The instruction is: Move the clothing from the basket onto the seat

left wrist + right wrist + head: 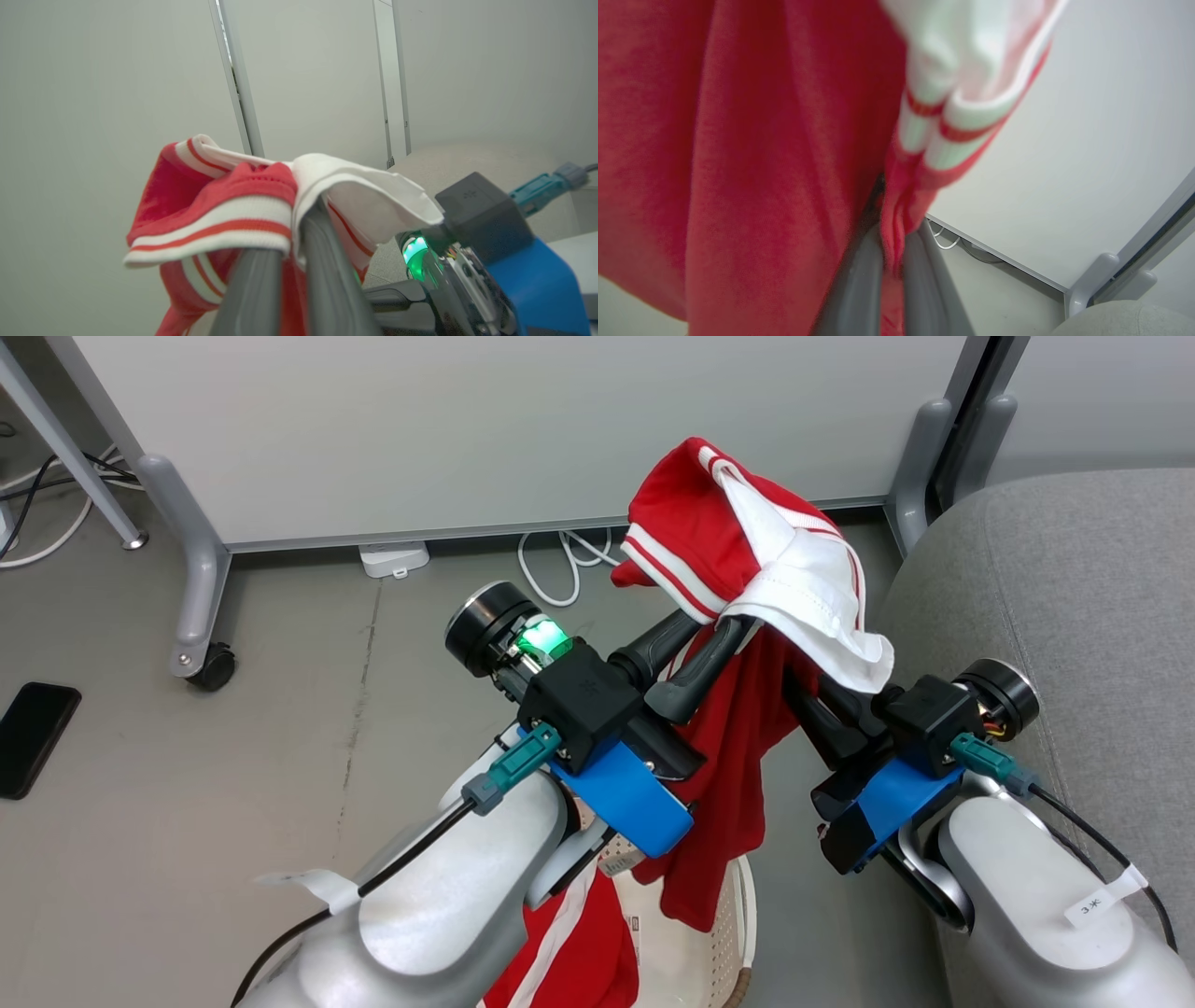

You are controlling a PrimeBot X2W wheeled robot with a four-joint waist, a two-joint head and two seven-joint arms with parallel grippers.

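**Left gripper** (698, 649): clenched on the lifted garment (709, 513). In the left wrist view a strip of red cloth sits between its 2 dark fingers (252, 289), and the striped hem and a white panel drape over their tips.

**Right gripper** (894, 233): clamped on the same garment, with a red fold pinched between its 2 fingers.

**Lifted garment**: red with white stripes and a white panel. It is held in the air above the basket (724, 943), bunched over both grippers, and its red tail hangs down to the basket's rim.

**Second garment** (569, 943): red with a white stripe. It lies inside the basket, partly hidden by the left forearm.

**Basket**: cream, with perforated walls. It stands on the floor directly below both grippers.

**Seat** (1055, 597): a light-grey cushion just to the right of the basket, with no clothing on it.

**Partition panel** (467, 429): pale, standing beyond the basket on a wheeled foot (210, 663).

**Cables** (560, 560): white, looped at the panel's base beyond the basket.

**Phone** (33, 737): 1 dark handset, flat on the floor well to the left of the basket.
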